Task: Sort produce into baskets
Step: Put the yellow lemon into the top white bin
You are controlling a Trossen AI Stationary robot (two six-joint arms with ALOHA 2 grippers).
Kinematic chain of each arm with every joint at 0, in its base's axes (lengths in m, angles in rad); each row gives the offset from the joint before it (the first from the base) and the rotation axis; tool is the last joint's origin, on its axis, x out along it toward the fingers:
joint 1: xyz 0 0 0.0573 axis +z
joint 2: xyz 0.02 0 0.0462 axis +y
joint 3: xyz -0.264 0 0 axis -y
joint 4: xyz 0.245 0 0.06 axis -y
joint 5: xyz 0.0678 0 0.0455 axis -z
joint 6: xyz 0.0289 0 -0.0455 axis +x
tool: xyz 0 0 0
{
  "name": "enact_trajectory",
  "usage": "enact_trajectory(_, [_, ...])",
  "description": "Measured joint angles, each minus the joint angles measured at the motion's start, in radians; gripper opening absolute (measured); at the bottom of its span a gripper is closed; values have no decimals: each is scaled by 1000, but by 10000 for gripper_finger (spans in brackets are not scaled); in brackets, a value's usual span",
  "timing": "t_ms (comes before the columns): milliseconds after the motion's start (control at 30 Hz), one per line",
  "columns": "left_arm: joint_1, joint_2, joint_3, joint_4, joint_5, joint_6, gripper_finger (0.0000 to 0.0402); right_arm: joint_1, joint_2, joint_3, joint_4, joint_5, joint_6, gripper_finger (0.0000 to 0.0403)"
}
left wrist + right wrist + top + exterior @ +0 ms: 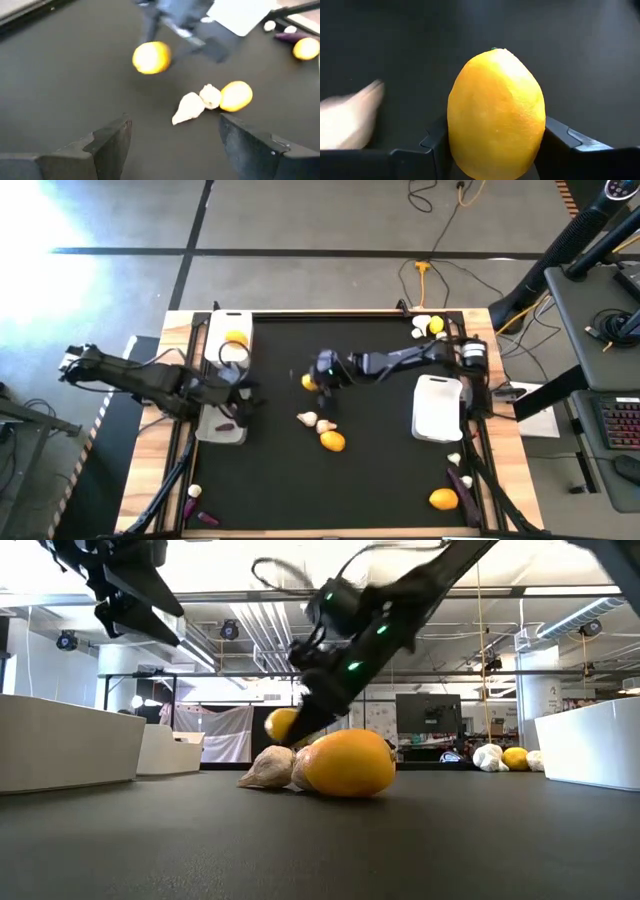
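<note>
My right gripper [316,378] is over the mat's middle, shut on a yellow citrus [495,115] that also shows in the low view [282,724]. My left gripper [175,131] is open and empty, above the mat beside the left baskets [243,395]. Two white baskets stand end to end at the left: the far one [222,330] holds a citrus [236,338], the near one [212,430] an eggplant [226,423]. A third basket [438,408] stands at the right. Two garlic bulbs [308,419] and a citrus [332,441] lie together on the mat. My right gripper pinches the citrus between its two fingers, one on each of its two opposite sides [537,132]. The fingers slant down from the table's right. The citrus is lifted clear of the mat [282,724], its pointed end [495,50] turned away from the wrist.
Two garlic bulbs and a citrus [428,327] lie at the far right corner. A citrus [443,499], an eggplant [462,480] and two garlic bulbs [453,459] lie near right. A garlic bulb [195,492] and two eggplants [205,518] lie near left.
</note>
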Motion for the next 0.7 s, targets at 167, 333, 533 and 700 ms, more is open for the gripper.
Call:
enact_trajectory(167, [90, -35, 13, -39, 76, 37, 278, -55, 162, 158, 21, -50, 9, 203])
enact_trajectory(333, [229, -14, 11, -57, 203, 154, 278, -75, 244, 288, -2, -85, 22, 232])
enact_trajectory(533, [415, 89, 30, -47, 348, 392, 288, -72, 216, 330, -97, -105, -53, 312])
enact_trajectory(700, [558, 189, 30, 14, 444, 627, 306, -70, 167, 331, -167, -90, -13, 353])
